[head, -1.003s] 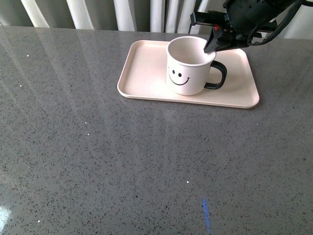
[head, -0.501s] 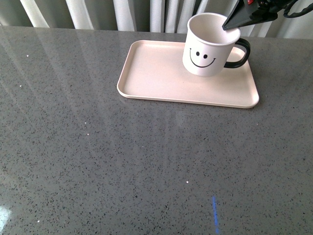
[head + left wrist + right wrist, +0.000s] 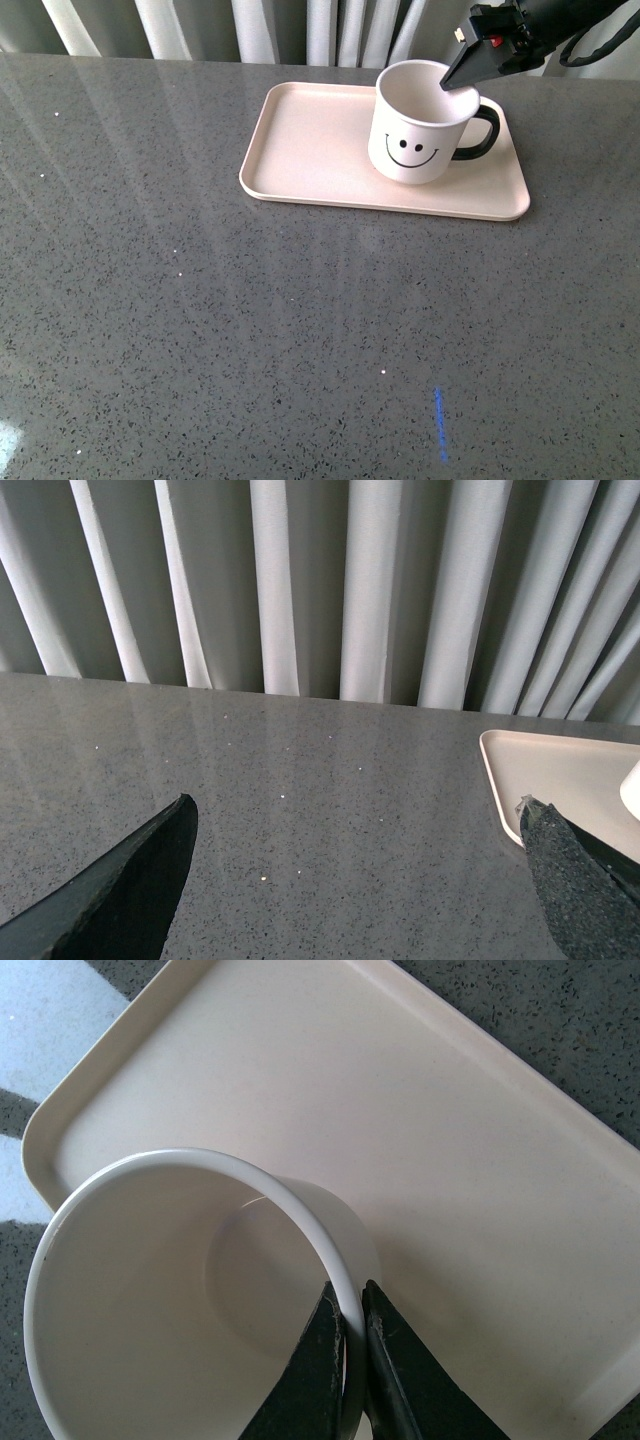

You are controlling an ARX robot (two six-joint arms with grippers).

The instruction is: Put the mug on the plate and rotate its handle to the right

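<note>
The cream-white mug (image 3: 415, 128) with a black smiley face is held slightly tilted just above the right part of the pale pink plate (image 3: 310, 150). Its black handle (image 3: 480, 133) points right. My right gripper (image 3: 457, 80) is shut on the mug's rim at its right rear. The right wrist view shows its two black fingers (image 3: 385, 1360) pinching the mug's wall (image 3: 300, 1210), one inside and one outside, over the plate (image 3: 470, 1160). My left gripper (image 3: 355, 830) is open and empty above bare table, with the plate's corner (image 3: 560, 770) beside one finger. The left gripper does not show in the front view.
The grey speckled table (image 3: 250, 330) stretches wide in front of the plate. White pleated curtains (image 3: 280, 25) hang behind the table's far edge, close to the plate. A small blue mark (image 3: 440, 425) lies on the table near the front.
The mug was carried to the right and lifted, then lowered a little and shifted slightly left above the plate. The right gripper stayed shut on its rim throughout.
</note>
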